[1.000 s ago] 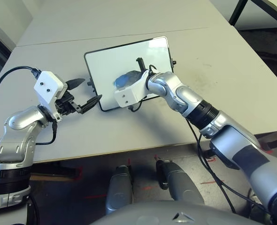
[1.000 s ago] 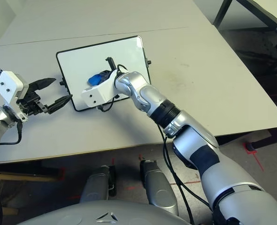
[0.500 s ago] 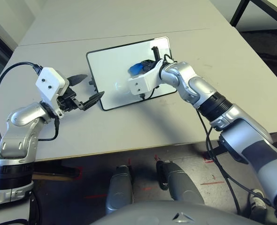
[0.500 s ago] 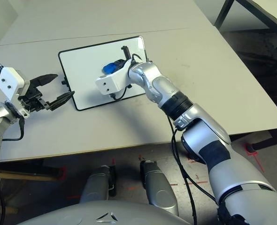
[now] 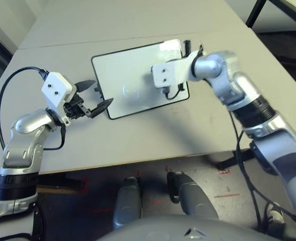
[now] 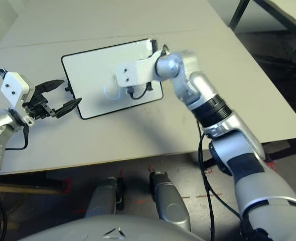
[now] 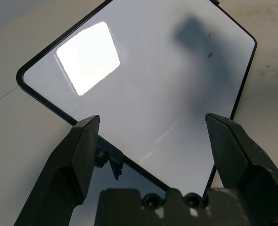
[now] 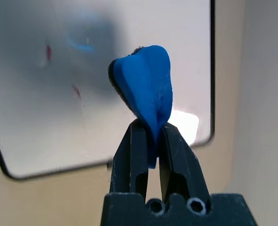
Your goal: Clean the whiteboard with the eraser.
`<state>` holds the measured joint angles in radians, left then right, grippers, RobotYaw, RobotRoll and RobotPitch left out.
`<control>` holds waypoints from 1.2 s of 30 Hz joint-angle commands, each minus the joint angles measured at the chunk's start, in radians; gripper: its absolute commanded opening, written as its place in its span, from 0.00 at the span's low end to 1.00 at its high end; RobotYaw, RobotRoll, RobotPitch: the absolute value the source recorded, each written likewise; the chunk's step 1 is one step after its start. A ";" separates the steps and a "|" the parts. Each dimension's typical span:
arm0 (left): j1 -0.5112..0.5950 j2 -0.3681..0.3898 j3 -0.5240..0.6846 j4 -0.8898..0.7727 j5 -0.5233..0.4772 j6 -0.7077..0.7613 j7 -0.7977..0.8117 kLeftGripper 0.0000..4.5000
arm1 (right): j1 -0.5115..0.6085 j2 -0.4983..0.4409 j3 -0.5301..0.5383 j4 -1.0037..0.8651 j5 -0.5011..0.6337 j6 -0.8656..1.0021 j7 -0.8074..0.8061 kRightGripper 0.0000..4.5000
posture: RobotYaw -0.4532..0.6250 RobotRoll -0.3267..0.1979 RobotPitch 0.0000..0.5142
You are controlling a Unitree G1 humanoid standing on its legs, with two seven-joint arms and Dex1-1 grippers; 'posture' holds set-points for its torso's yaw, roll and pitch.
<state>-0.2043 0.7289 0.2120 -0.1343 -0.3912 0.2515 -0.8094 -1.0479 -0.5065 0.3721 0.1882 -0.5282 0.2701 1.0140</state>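
Wiping step in progress: right gripper (image 8: 151, 141) is pinching the small bright blue eraser block (image 8: 145, 92) over the glossy black-framed whiteboard (image 5: 123, 75) lying on the grey worktop (image 5: 153, 135). Left gripper (image 5: 94, 96) is hovering spread beside the board's edge. Next: likely moving the eraser off the board to the right.

Our left arm sits bent at the elbow off to our left side, forearm angled up and inward, with the left gripper (image 5: 94, 99) hanging wide open, its two black fingers (image 7: 77, 155) well apart and pointing toward the middle. Our right arm is stretched forward and across, wrist turned inward. The right gripper (image 8: 148, 141) has its fingers (image 8: 132, 155) pinched tight on the blue eraser (image 8: 143, 92), which sticks up between them.
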 commanded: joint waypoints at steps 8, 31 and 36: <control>-0.042 -0.021 -0.050 0.059 0.026 -0.031 -0.021 1.00 | -0.051 -0.121 -0.061 0.308 0.036 0.292 0.049 0.03 | 0.31 0.62 0.27; -0.060 -0.076 -0.083 0.091 0.055 -0.070 -0.012 1.00 | -0.134 0.006 -0.188 0.929 0.253 0.668 -0.150 0.03 | 0.31 0.62 0.24; -0.061 -0.080 -0.083 0.091 0.058 -0.071 -0.012 1.00 | -0.140 0.011 -0.188 0.923 0.272 0.688 -0.185 0.26 | 0.31 0.62 0.24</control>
<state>-0.2670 0.6497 0.1378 -0.0593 -0.3480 0.1870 -0.8203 -1.1997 -0.4959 0.1841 1.0958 -0.2668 0.9367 0.8388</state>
